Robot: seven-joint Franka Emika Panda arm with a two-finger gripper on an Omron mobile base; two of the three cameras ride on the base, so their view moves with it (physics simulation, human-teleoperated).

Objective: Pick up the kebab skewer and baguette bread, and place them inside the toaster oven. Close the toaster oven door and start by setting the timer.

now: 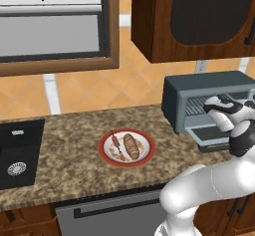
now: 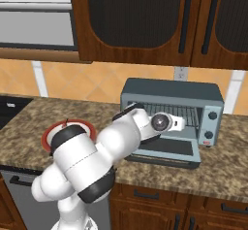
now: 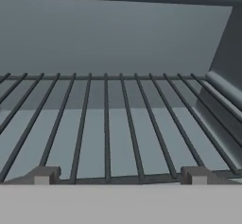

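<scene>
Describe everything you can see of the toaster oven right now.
The toaster oven is a boxy blue-grey metal unit standing on the speckled counter against the tiled wall. Its door lies dropped open, flat out in front. A bare wire rack spans the cavity. Two dark knobs sit on the right-hand control panel. The open gripper points into it, holding nothing.

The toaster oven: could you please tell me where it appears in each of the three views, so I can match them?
Left base view: the toaster oven sits at the right, on the counter, partly behind the arm.
Right base view: it stands at centre right, its door dropped open.
Hand view: seen from inside, its grey back wall across the top.
Shared landmark: the wire rack, also at and.
</scene>
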